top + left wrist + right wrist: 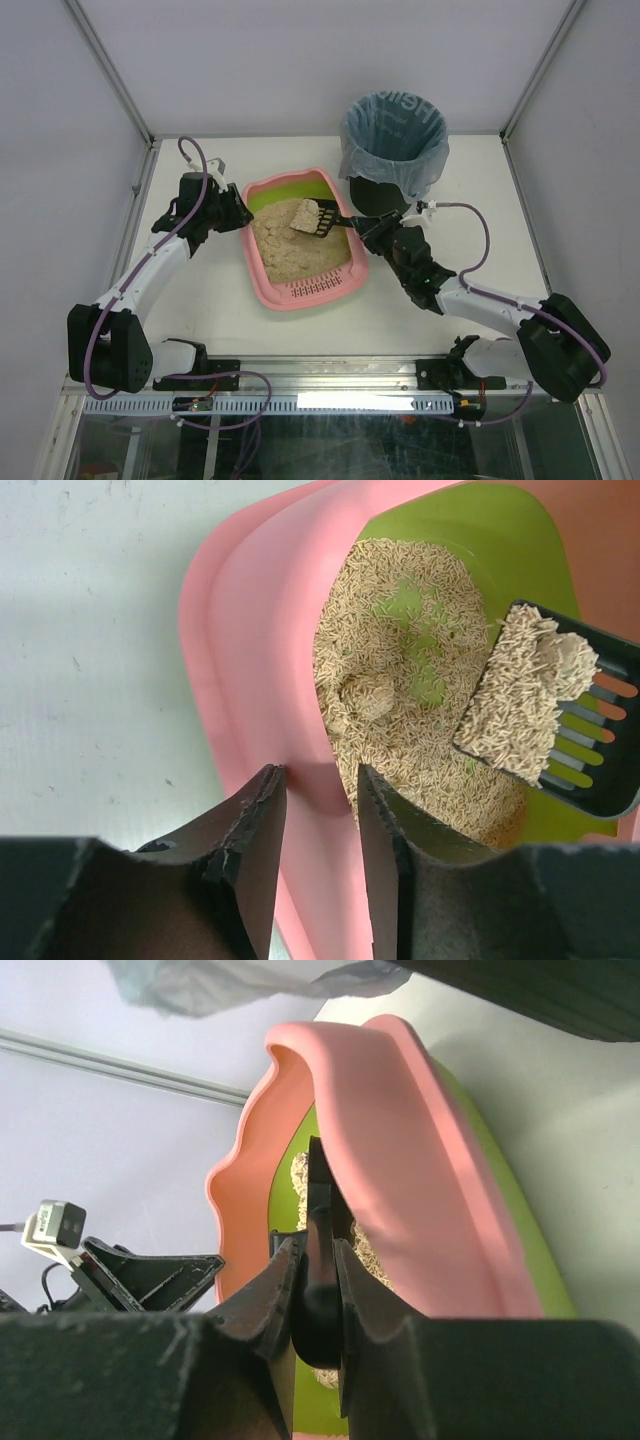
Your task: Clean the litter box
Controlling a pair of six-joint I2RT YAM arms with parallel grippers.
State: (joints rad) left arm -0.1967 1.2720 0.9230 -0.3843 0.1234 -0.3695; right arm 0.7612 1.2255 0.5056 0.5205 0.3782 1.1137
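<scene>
The pink litter box [251,266] lies mid-table, lime-green wall at the far end, slotted ledge at the near end, beige litter inside. My left gripper [240,213] is partly open at its left rim; in the left wrist view the fingers [318,775] straddle the pink rim [250,630]. My right gripper [366,226] is shut on the handle of the black slotted scoop [325,220]. The scoop head [600,770] hangs over the litter, carrying a clump and loose litter [525,695]. Another clump [368,695] lies in the litter. The right wrist view shows the handle [318,1200] between my jaws [318,1245].
A round black bin lined with a blue bag [392,135] stands at the back right, just behind the right gripper and close to the box's far right corner. White enclosure walls and metal posts bound the table on the left, right and back.
</scene>
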